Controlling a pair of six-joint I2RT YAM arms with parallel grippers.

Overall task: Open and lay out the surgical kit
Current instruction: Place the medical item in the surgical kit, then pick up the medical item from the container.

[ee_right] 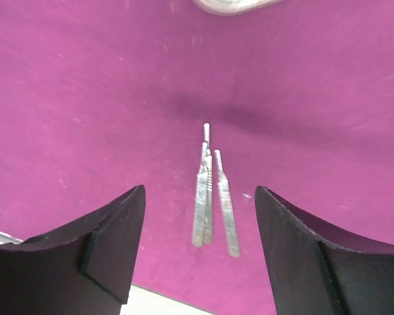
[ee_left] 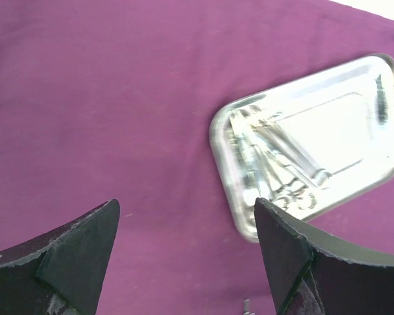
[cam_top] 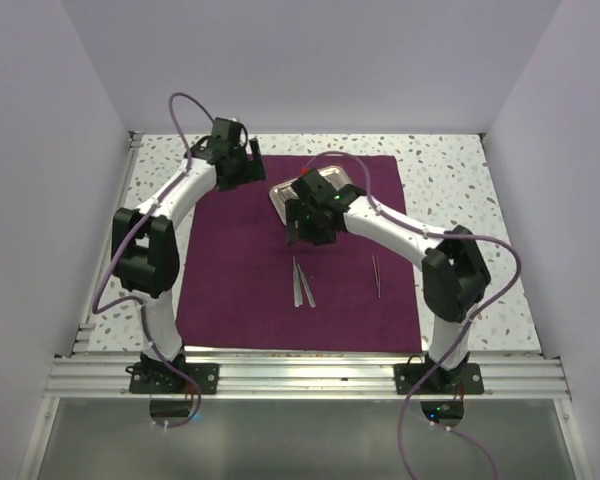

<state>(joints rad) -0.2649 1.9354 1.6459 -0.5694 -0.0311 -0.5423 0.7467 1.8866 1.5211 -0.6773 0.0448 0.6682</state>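
The dark purple cloth (cam_top: 240, 290) lies spread flat on the table. The steel tray (cam_top: 332, 179) sits on its far middle; in the left wrist view the tray (ee_left: 354, 131) holds steel instruments with ring handles (ee_left: 276, 167). Steel scalpel handles (cam_top: 302, 283) lie on the cloth's middle, and they also show in the right wrist view (ee_right: 210, 197). One thin instrument (cam_top: 376, 275) lies to their right. My right gripper (cam_top: 305, 235) is open and empty above the cloth, between tray and scalpel handles. My left gripper (cam_top: 242, 170) is open and empty, left of the tray.
The speckled tabletop (cam_top: 450, 190) shows around the cloth. White walls close in the left, right and far sides. An aluminium rail (cam_top: 310, 375) runs along the near edge by the arm bases.
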